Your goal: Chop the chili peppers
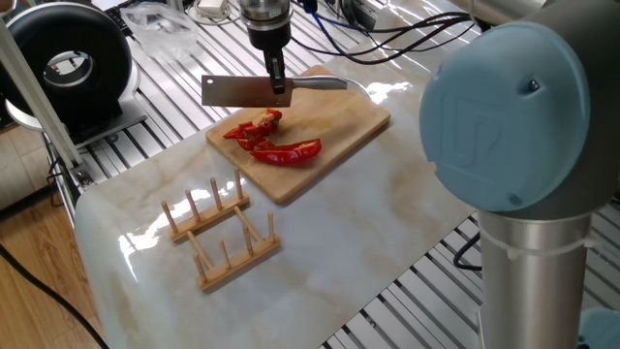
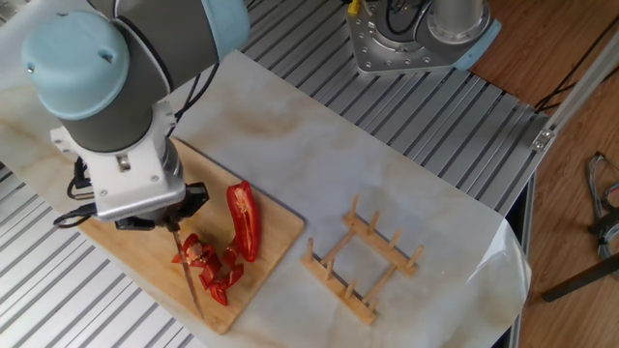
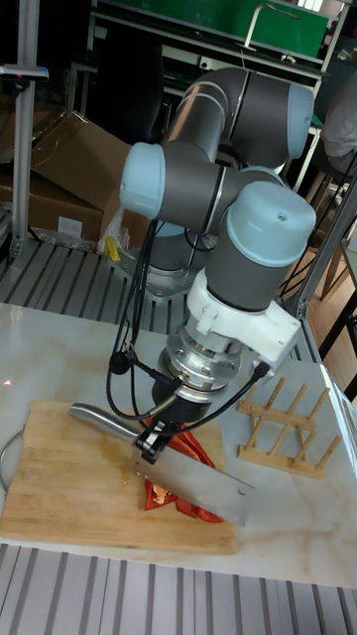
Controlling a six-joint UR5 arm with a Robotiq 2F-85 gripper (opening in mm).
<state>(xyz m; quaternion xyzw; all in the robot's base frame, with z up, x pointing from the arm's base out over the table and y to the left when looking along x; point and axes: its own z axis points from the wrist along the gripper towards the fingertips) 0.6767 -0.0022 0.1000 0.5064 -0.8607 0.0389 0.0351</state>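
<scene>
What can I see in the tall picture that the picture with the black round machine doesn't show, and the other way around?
Only the tall fixed view shows a brown cardboard box and a green bench behind the robot. Only the other shows the black round machine. Both show the steel cleaver above the red chili peppers, the wooden cutting board and the wooden peg rack.

Chili peppers (image 2: 228, 244) on board (image 2: 280, 237), knife (image 2: 189, 280) apparently above
</scene>
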